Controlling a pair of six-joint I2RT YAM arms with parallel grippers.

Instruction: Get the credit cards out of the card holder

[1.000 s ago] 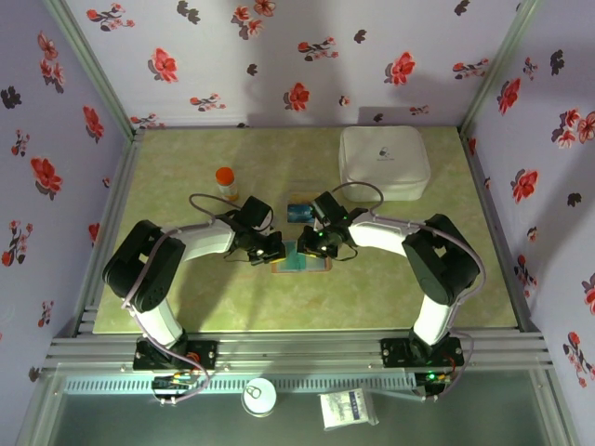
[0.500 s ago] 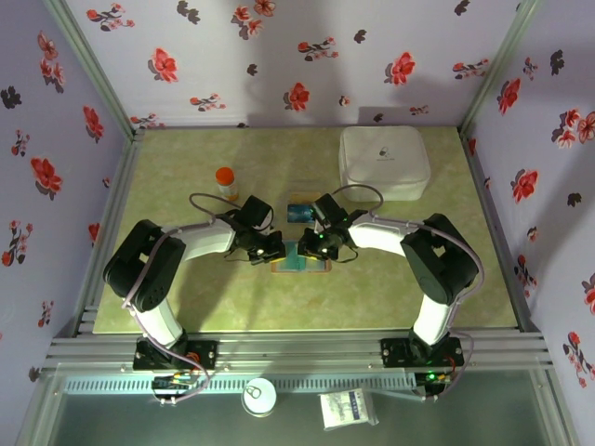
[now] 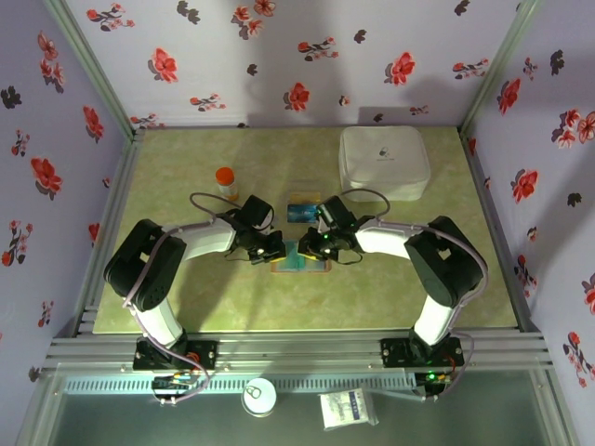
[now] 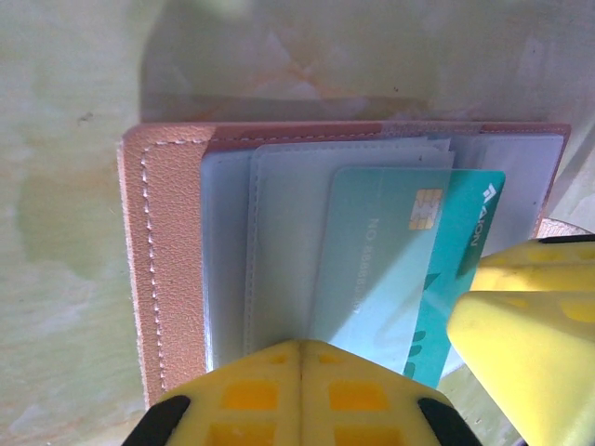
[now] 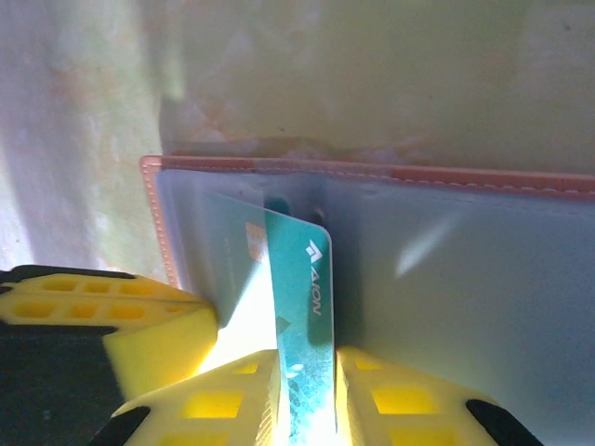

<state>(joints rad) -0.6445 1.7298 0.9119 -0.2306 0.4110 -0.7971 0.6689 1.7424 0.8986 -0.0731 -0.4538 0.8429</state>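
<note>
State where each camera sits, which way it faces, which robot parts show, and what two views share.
Top external: above, behind the bases, looking down on the table; both arms meet over the holder.
Left wrist: on the left arm, looking down at the open holder; shut left end effector at the bottom edge.
Right wrist: on the right arm, looking down; right end effector closing on the card.
Shared: both wrist views show card and holder.

Left gripper (image 3: 271,249) and right gripper (image 3: 310,249) sit close together in the middle.
Both arms bend in from the sides. Left fingers (image 4: 251,395) press together; right fingers (image 5: 409,400) close on a card (image 5: 299,279).
</note>
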